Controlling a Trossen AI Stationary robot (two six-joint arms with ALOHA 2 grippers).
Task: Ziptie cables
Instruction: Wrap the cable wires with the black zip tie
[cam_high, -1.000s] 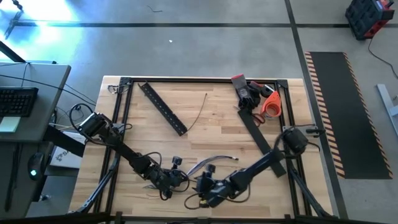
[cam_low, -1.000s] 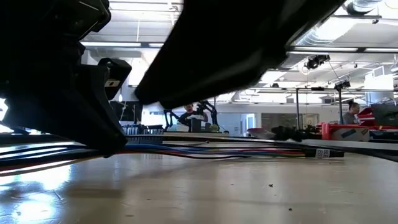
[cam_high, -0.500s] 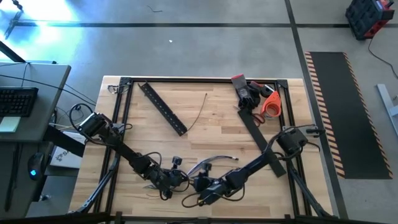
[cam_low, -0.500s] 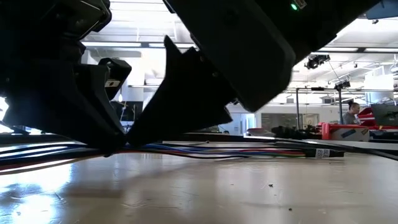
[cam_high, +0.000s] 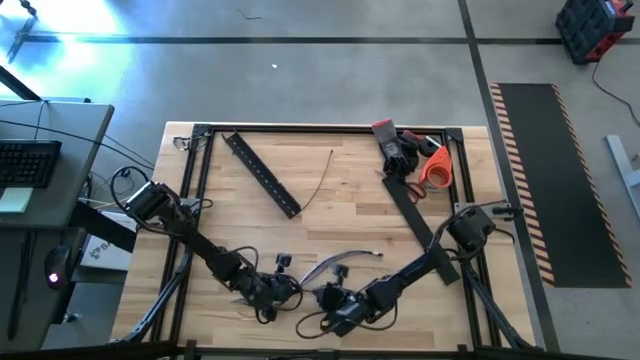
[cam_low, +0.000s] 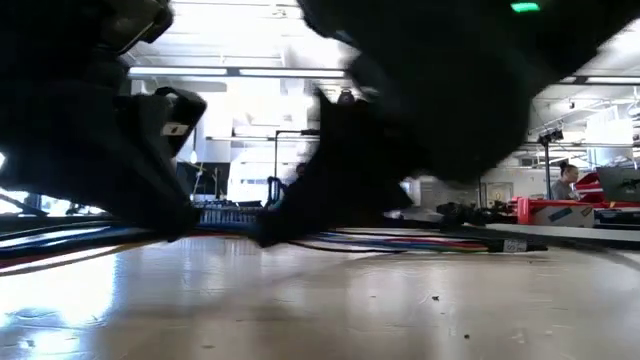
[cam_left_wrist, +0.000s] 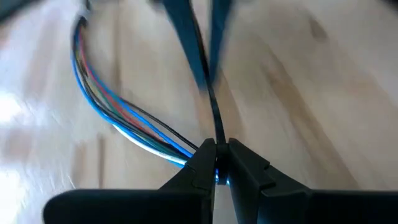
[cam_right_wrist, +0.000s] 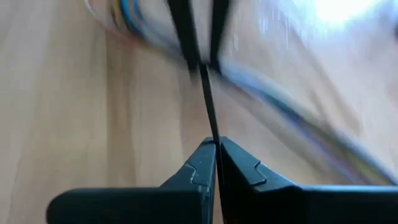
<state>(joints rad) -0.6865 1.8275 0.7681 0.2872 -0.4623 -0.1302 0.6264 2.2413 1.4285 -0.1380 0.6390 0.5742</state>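
While the wooden table (cam_high: 340, 185) is viewed from above, both arms are seen meeting at its near edge. A thin black zip tie by the cables (cam_left_wrist: 118, 112) is grasped in the clenched left claw (cam_left_wrist: 216, 167); it is also pinched by the clenched right claw (cam_right_wrist: 216, 163) just beside. Tightening is judged unfinished. An open workshop lies beyond.
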